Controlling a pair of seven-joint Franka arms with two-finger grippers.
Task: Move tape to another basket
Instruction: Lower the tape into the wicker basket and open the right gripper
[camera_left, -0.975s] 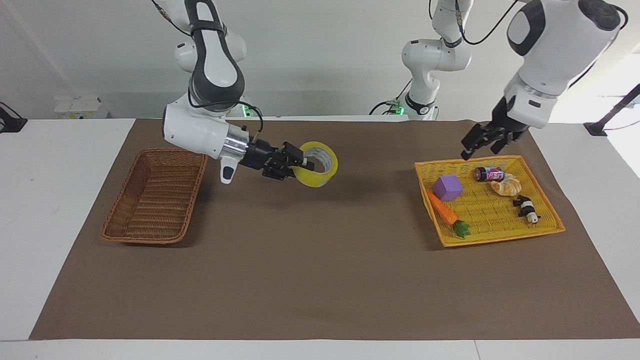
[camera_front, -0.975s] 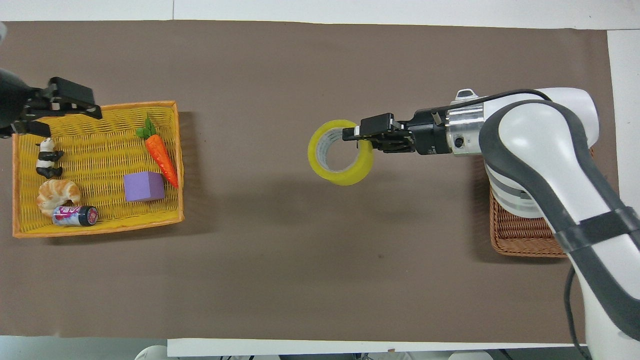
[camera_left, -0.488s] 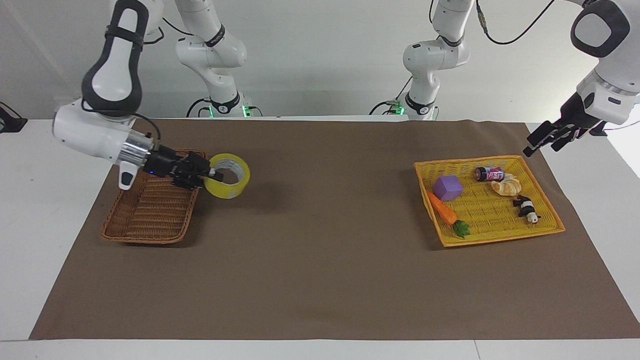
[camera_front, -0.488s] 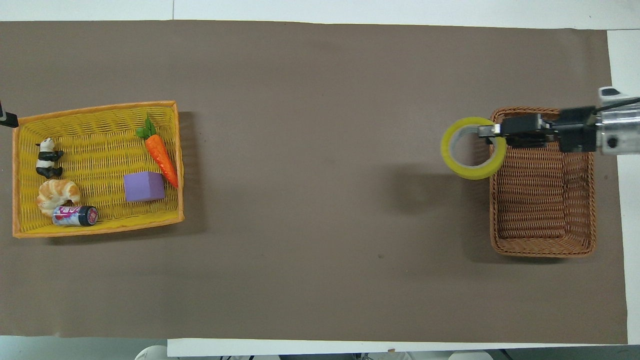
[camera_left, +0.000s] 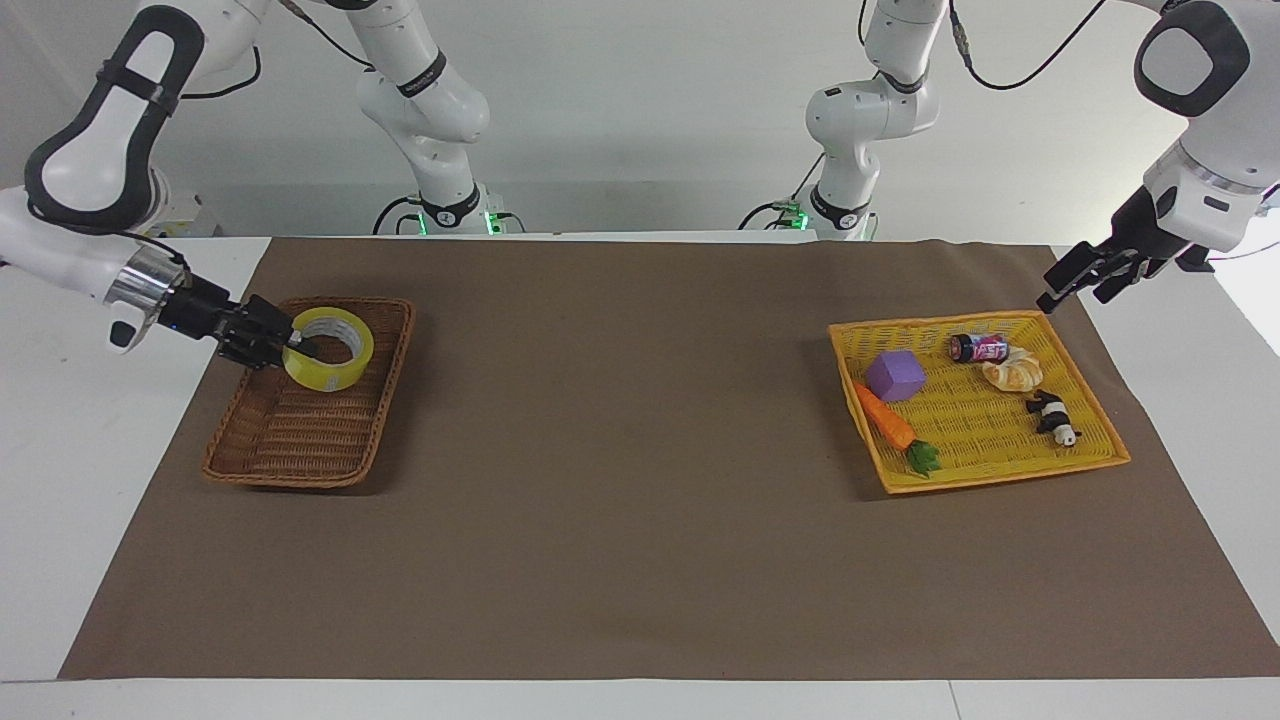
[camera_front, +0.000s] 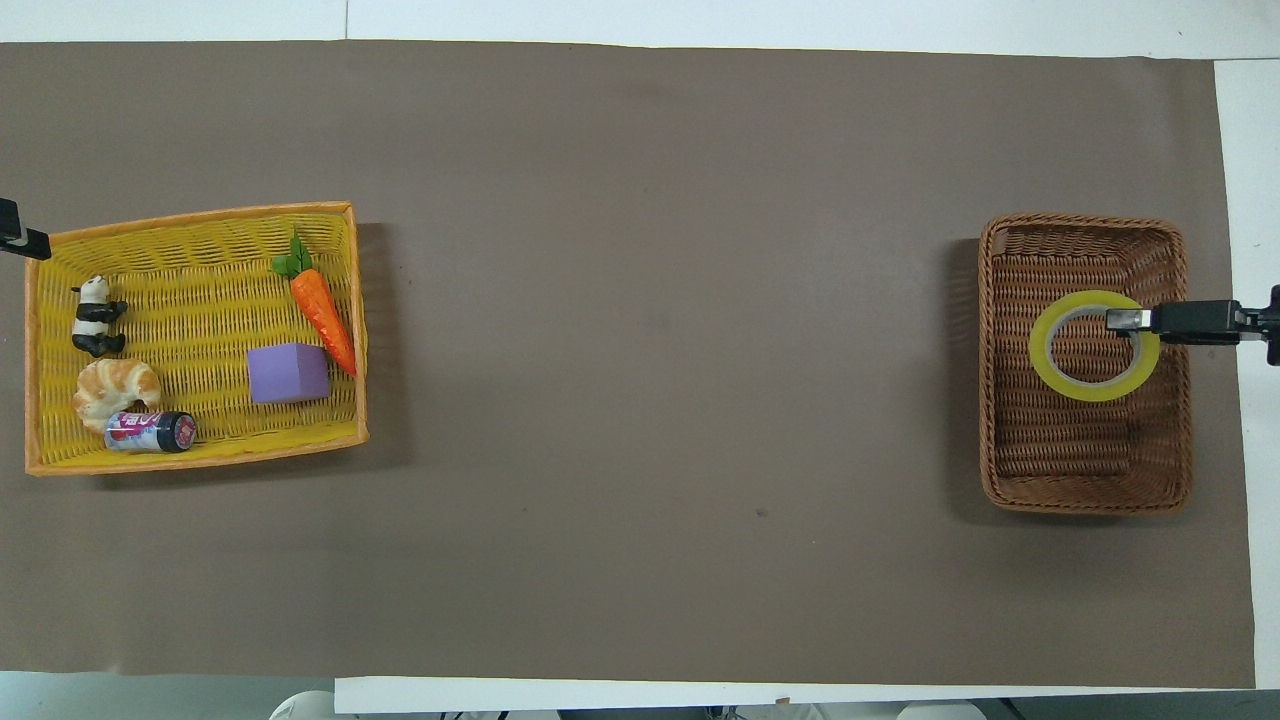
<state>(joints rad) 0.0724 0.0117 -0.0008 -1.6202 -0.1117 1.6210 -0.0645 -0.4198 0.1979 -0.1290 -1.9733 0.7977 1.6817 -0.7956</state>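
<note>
Desk (camera_left: 640, 560) layout unchanged: brown wicker basket (camera_left: 262, 465) at the right arm's end, yellow tray-basket (camera_left: 1000, 478) with its toys at the left arm's end. Big change in the last second: right arm swung the tape (camera_left: 328, 349) from mid-desk across to the wicker basket. Half a second ago it hung at the basket's inner rim; now it sits over the basket's interior, about at its middle. Overhead confirms the tape (camera_front: 1094, 346) is fully inside the basket (camera_front: 1085, 495) outline. Right tool (camera_left: 290, 345) is clenched on the ring wall, one finger through the core. The roll doesn't touch the weave yet. My read: transfer nearly done, only lower-and-release left. Left tool (camera_left: 1075, 278) has pulled back off the tray to its corner and waits; its grip is open.
</note>
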